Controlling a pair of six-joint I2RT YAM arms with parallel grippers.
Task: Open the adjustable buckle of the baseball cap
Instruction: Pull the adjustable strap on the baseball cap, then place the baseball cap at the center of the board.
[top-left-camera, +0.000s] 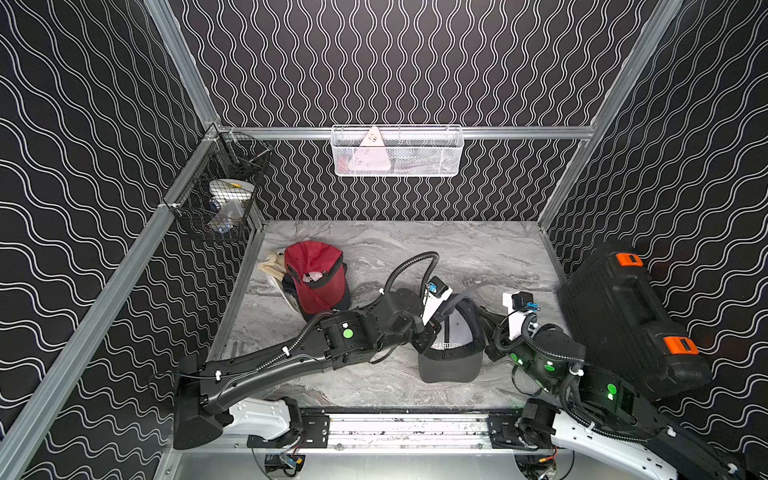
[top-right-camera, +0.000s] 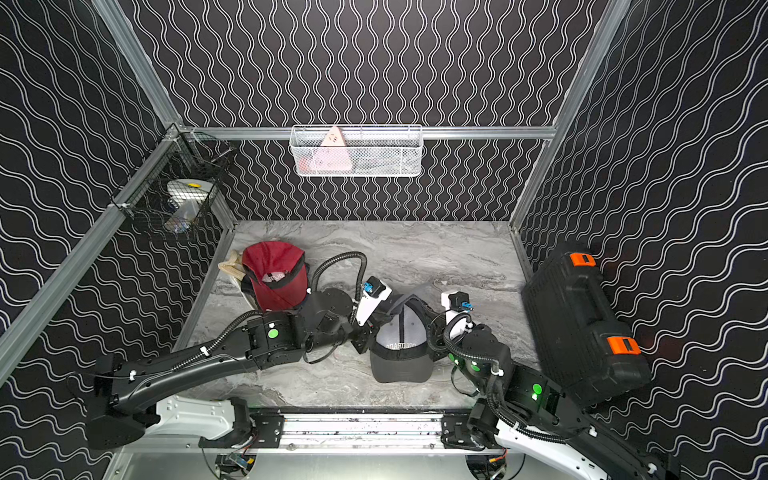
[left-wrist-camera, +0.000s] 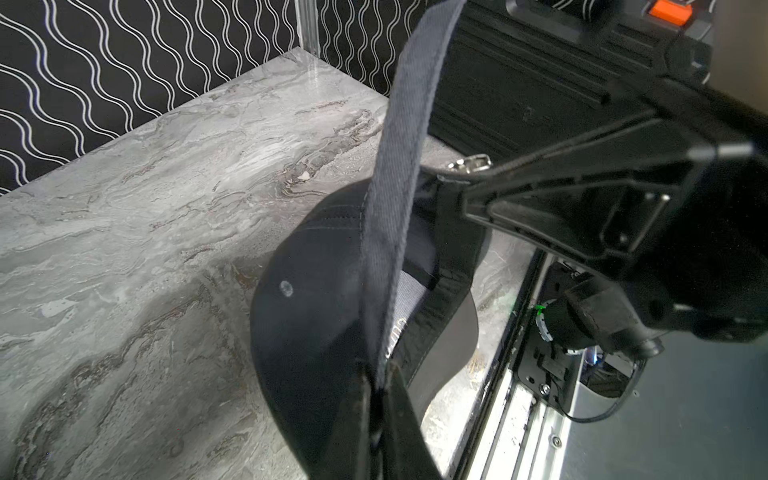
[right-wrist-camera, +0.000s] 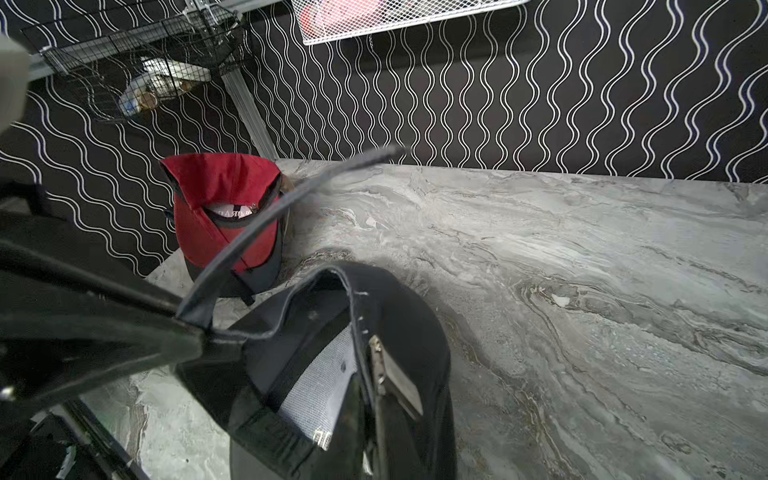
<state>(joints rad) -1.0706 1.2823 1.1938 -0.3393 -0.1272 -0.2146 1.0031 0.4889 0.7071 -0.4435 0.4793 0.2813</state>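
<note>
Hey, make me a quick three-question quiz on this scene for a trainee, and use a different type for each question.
1. True or false: neither gripper touches the red cap.
2. Fill in: the right gripper is ____ on the dark cap beside its metal buckle.
3. Which holds the grey strap? A left gripper, B right gripper, C neither.
Key: 1 true; 2 shut; 3 A.

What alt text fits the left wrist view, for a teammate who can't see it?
The left pincer, shut, pinches a grey strap pulled taut away from a dark cap held above the marble table. The right pincer grips the cap's back edge beside the metal buckle, with a black case behind.
</note>
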